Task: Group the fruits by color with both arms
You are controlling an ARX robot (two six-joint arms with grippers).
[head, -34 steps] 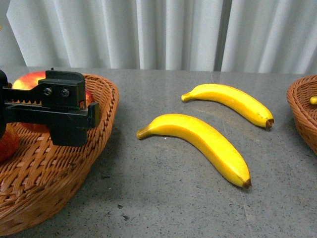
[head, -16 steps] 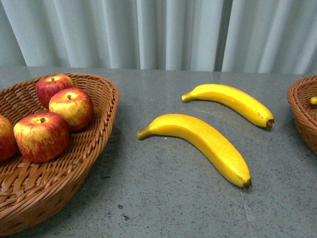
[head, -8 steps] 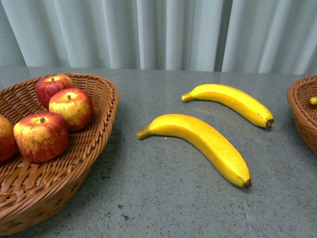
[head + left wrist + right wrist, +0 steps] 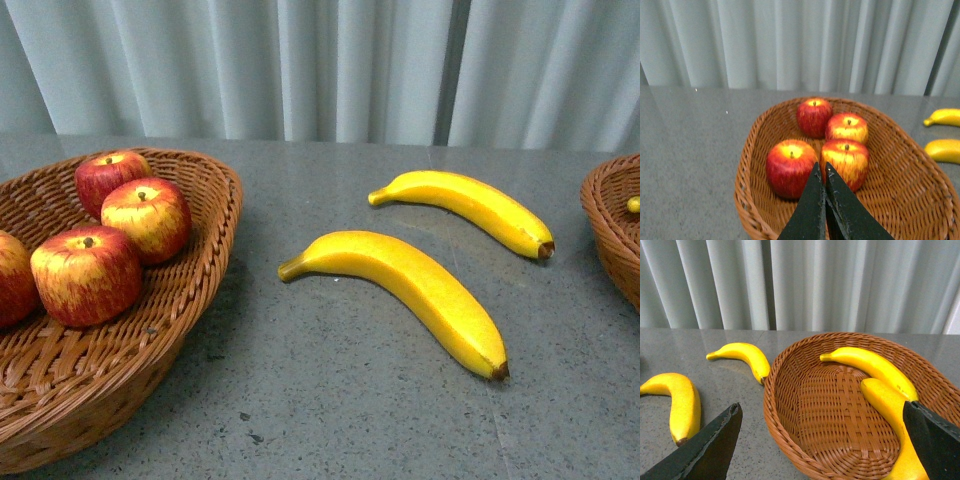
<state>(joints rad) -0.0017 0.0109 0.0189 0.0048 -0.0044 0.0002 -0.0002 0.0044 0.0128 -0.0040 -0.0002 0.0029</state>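
Note:
Several red apples with yellow streaks lie in the left wicker basket; one apple is nearest. Two yellow bananas lie on the grey table between the baskets, a near one and a far one. Neither gripper shows in the front view. In the left wrist view my left gripper is shut and empty, above the basket's near side, just short of two apples. In the right wrist view my right gripper is open and empty over the right basket, which holds two bananas.
The right basket shows only at the front view's right edge, with a banana tip in it. Grey curtains hang behind the table. The two loose bananas also show in the right wrist view, beside the right basket.
Two seconds ago my left gripper hung over the left basket in the front view; it has since drawn back out of that view. The fruits have not moved.

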